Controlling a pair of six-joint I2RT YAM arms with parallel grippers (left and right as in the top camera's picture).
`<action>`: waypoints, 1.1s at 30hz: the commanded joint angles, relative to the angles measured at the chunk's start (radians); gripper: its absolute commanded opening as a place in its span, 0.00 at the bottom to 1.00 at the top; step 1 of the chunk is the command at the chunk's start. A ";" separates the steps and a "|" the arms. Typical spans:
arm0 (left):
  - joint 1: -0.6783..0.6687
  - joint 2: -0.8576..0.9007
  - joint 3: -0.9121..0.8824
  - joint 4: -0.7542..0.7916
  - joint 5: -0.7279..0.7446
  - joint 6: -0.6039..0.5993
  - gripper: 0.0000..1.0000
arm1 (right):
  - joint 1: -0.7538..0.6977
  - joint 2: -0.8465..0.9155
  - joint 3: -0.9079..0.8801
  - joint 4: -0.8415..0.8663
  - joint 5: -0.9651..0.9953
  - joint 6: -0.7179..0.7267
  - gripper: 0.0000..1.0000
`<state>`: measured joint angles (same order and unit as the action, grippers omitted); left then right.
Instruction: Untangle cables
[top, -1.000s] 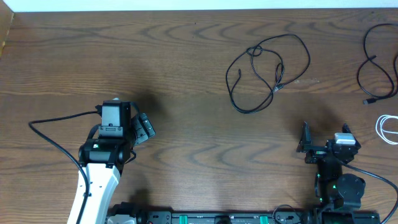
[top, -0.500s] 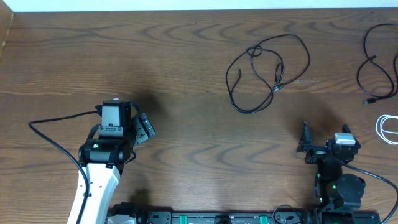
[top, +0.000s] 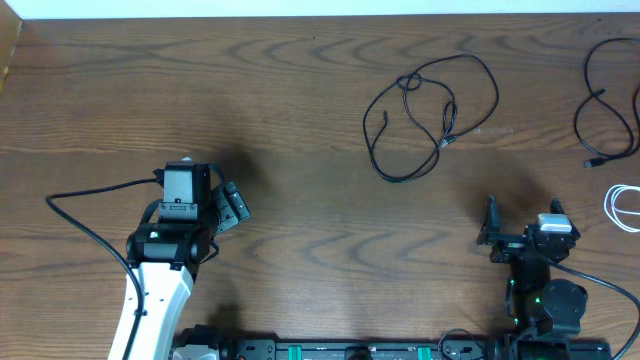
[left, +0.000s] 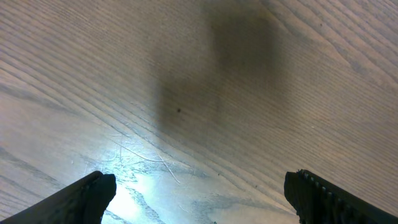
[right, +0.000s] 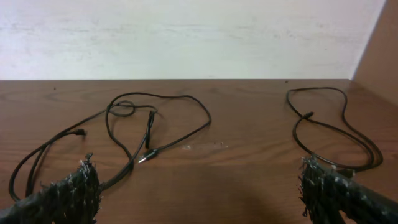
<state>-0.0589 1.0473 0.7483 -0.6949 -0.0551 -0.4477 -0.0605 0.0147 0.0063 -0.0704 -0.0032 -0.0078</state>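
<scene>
From above, three cords lie on the right part of the brown desk (top: 300, 120). One black cord (top: 432, 112) lies in loose loops that cross over themselves, farther back than the right hand (right: 199, 180) and a bit to its left. A second black cord (top: 603, 100) lies by the far right edge, well apart from the first. A white cord (top: 624, 208) peeks in at the right edge, near the right hand, and the picture cuts part of it off.

The right wrist view shows only the two black ones, with a pale wall (right: 186, 37) behind the desk. The right hand is spread wide and pinches nothing.

The left wrist view shows the left hand (left: 199, 190) spread wide too, over bare wood with a dark shadow (left: 217, 74) and a bright patch of light (left: 155, 186). From above, it sits near and left, well apart from every cord.
</scene>
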 joint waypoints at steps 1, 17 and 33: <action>0.005 0.003 0.006 -0.001 -0.010 0.005 0.94 | 0.008 -0.010 -0.001 -0.005 0.001 0.011 0.99; 0.005 -0.044 -0.026 -0.001 -0.010 0.005 0.94 | 0.008 -0.010 -0.001 -0.005 0.001 0.011 0.99; 0.006 -0.584 -0.347 0.157 0.049 -0.010 0.94 | 0.008 -0.010 -0.001 -0.005 0.001 0.011 0.99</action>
<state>-0.0589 0.5575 0.4522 -0.5659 -0.0395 -0.4496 -0.0605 0.0120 0.0063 -0.0708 -0.0032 -0.0078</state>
